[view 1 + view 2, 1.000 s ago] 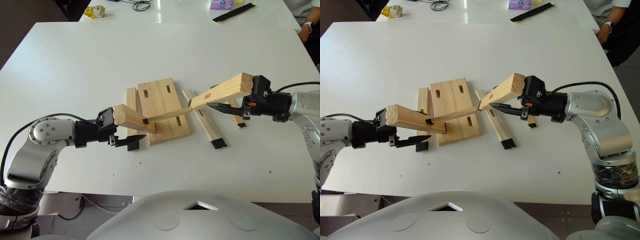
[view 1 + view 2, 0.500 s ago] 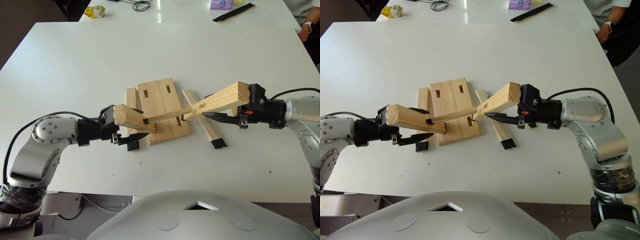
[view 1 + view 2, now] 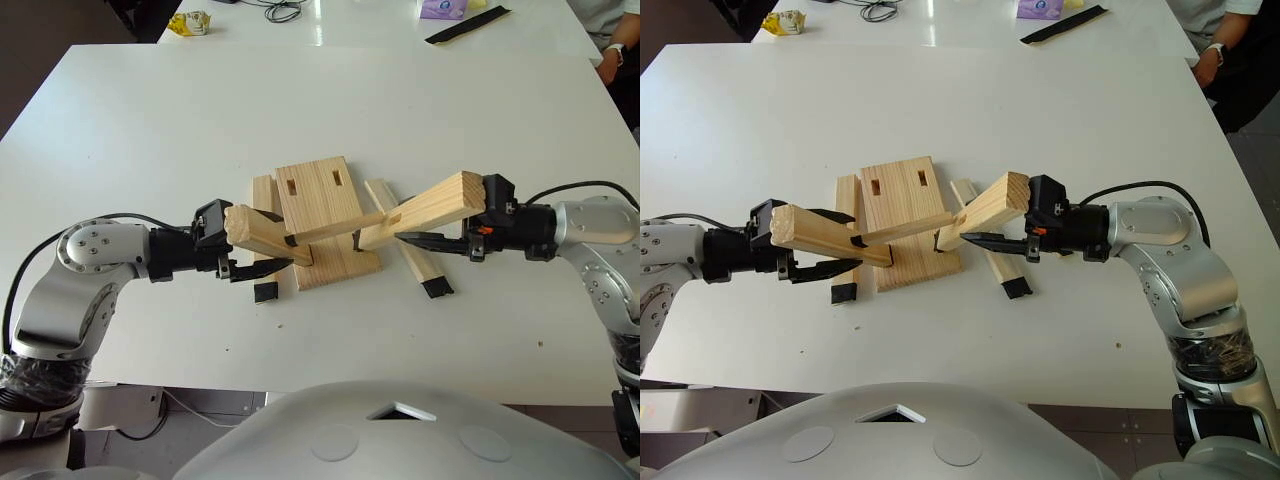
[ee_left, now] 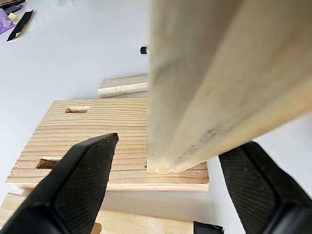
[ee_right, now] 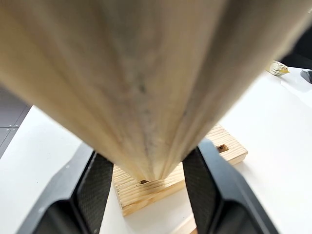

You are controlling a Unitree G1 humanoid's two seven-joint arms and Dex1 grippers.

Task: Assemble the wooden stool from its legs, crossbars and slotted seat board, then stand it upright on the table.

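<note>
**The second leg (image 3: pixel 430 203) was brought lower and leftward, to the crossbar (image 3: pixel 335 228)**

Two squared pale-wood legs were held above the white worktop (image 3: pixel 150 130), the first leg (image 3: pixel 255 232) pinched by the left fingers (image 3: pixel 265 264), the second by the right fingers (image 3: pixel 430 239), one thin crossbar between. Beyond, the grained, slotted seat board (image 3: pixel 320 195) lay flat, a loose leg (image 3: pixel 412 258) at each side.

A white bench (image 3: pixel 150 120) stretches out well ahead of the left tool (image 3: pixel 272 240) and the right tool (image 3: pixel 410 226). Beyond its far edge stands a second white table (image 3: pixel 350 25), glossy, with bright light reflected on it. Dark floor (image 3: pixel 30 70) lies outward of the left tool.
</note>
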